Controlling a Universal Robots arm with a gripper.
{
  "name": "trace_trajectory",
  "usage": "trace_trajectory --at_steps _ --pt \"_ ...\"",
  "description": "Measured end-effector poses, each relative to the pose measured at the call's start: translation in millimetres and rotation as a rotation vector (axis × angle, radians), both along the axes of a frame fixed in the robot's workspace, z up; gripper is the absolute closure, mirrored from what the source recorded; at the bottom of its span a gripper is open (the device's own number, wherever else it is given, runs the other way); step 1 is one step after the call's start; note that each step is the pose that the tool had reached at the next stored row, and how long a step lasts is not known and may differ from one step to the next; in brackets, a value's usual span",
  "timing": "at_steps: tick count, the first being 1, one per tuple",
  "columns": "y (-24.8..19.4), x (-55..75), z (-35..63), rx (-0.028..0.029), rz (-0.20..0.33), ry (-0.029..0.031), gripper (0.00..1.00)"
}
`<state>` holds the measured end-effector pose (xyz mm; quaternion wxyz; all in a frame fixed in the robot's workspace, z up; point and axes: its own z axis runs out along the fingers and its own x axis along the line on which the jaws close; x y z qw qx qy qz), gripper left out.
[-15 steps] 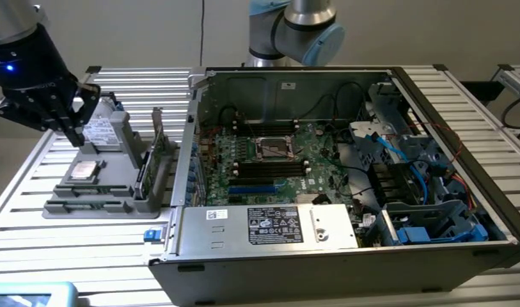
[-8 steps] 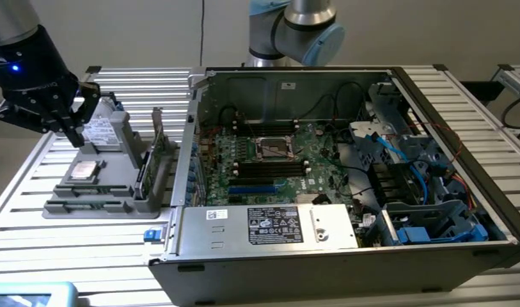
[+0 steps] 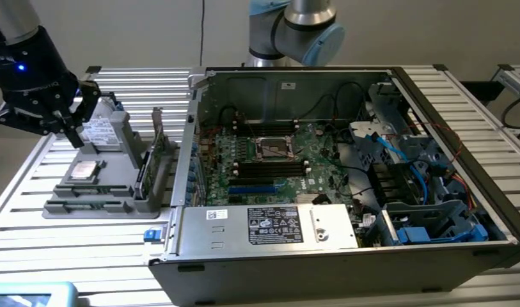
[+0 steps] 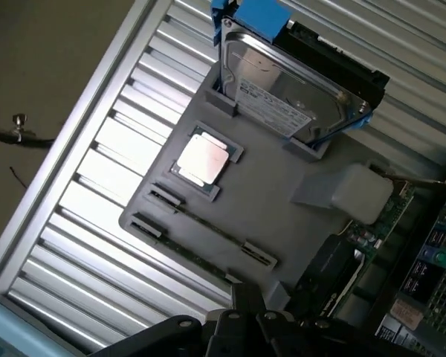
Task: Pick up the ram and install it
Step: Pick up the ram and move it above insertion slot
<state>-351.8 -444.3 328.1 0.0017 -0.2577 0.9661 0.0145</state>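
power supply label (image 3: 275, 225), hard drive label (image 4: 276, 113), unreadable

**Counter and what it carries**

You have a slatted metal counter (image 3: 80, 240) with two loads resting on it: a grey parts tray (image 3: 102, 206) toward the exterior view's left, and an open computer case (image 3: 328, 272) just beside the tray, lying on its side.

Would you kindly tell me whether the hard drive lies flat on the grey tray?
No, the hard drive stands on edge, slotted into the grey tray.
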Motion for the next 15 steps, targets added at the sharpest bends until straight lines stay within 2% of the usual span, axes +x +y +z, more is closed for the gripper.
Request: trace_trajectory --at_steps 15 --pt "0.0 0.0 -3.1 0.0001 0.272 -0.0001 0.89"
